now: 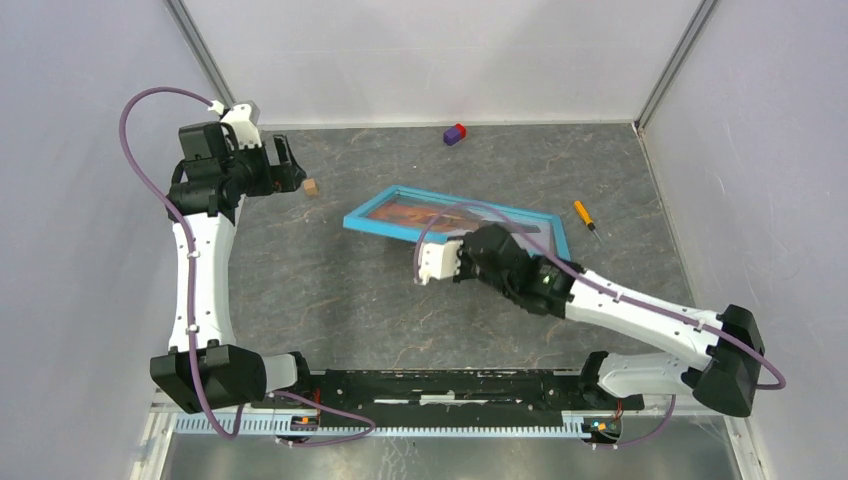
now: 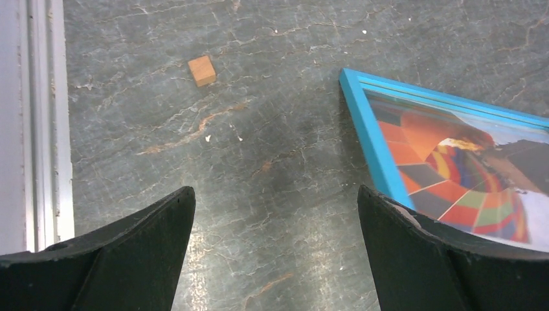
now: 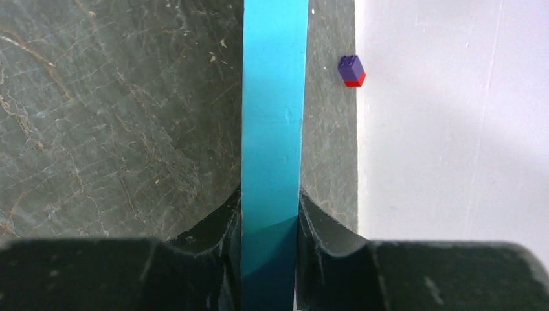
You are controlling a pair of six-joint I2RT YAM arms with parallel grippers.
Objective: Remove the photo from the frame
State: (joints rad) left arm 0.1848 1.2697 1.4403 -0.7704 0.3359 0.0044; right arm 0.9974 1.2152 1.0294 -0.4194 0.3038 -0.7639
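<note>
Near edge of the table: the two arm bases sit side by side on a black rail, the left arm reaching up the left side and the right arm slanting in from the right.
Right pincer (image 3: pixel 270 201): pinching the frame; one black finger (image 3: pixel 228 217) presses each side of a bright blue edge.
Frame (image 1: pixel 372 205): mid-table, slightly right of centre, long sides running left to right and skewed. It looks tipped rather than flat, but I cannot tell how far. The right wrist camera sees only its blue edge (image 3: pixel 272 97), running straight away from the fingers.
Photo (image 2: pixel 453 168): inside the frame, face showing, with orange, red and blue balloon panels against pale sky. The blue border (image 2: pixel 372 139) surrounds the part in view.
Table (image 1: pixel 300 290): dark grey, marbled with lighter veins.
Left pincer (image 1: pixel 295 165): spread wide, holding nothing, above the far left of the table and well apart from the frame's left corner.
Wooden cube (image 1: pixel 311 187): small and tan, on the table just beside the left pincer, between it and the frame.
Screwdriver (image 1: pixel 585 215): orange handle, lying just right of the frame's right end.
Purple block (image 1: pixel 455 134): small, with a red base, against the far wall beyond the frame.
</note>
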